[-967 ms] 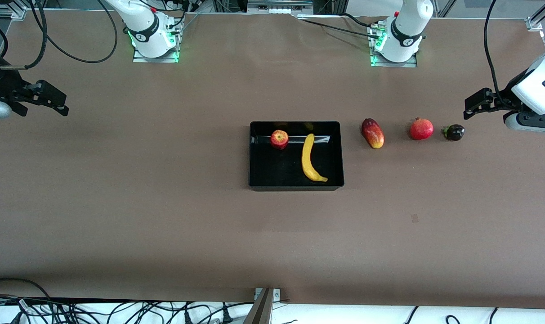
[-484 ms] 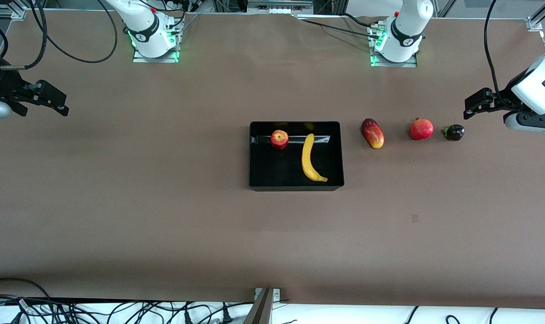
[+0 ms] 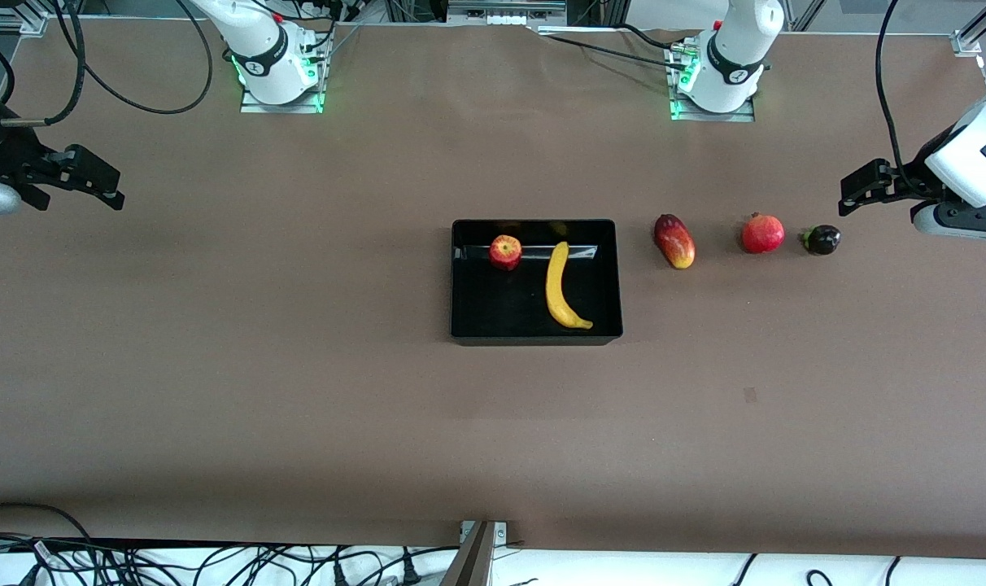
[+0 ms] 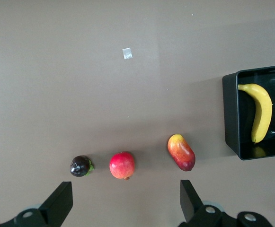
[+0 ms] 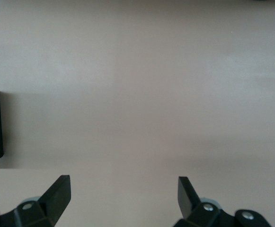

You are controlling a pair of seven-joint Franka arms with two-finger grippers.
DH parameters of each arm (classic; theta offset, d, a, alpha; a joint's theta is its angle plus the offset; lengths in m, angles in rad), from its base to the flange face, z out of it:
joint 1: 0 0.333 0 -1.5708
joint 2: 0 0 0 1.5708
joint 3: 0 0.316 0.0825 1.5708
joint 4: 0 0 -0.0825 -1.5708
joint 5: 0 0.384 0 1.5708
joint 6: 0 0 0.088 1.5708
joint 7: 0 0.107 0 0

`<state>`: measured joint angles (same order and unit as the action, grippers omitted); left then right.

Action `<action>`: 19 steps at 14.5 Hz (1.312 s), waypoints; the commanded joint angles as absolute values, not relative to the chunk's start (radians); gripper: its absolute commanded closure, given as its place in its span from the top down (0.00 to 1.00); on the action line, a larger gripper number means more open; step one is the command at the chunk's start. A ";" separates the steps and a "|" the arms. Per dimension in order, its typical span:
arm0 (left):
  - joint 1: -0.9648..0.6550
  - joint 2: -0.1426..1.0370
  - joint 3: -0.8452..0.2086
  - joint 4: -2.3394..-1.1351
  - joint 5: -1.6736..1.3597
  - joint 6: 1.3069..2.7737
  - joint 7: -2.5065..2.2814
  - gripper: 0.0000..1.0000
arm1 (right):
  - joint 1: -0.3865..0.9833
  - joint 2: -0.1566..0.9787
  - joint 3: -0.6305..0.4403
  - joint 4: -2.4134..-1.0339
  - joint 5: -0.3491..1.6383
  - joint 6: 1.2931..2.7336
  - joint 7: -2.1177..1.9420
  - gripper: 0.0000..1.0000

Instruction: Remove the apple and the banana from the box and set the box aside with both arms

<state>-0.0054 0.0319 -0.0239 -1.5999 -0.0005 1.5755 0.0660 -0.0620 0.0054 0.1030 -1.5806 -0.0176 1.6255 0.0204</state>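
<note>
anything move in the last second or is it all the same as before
Nothing visibly changed. The apple and banana lie in the black bin as before, and the mango, pomegranate and mangosteen keep their row toward the left arm's end of the table. The left end effector and right end effector stay open and empty, waiting at their ends of the table.
</note>
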 commanded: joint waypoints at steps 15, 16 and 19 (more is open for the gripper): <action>-0.148 0.066 -0.025 -1.666 0.008 1.709 -0.286 1.00 | -0.066 0.012 0.104 -1.557 -0.018 1.609 0.005 1.00; -0.185 0.089 -0.025 -1.667 0.011 1.736 -0.378 1.00 | -0.066 0.014 0.104 -1.557 -0.018 1.609 0.005 1.00; -0.300 0.185 -0.026 -1.664 0.015 1.787 -0.642 1.00 | -0.066 0.014 0.104 -1.557 -0.018 1.609 0.005 1.00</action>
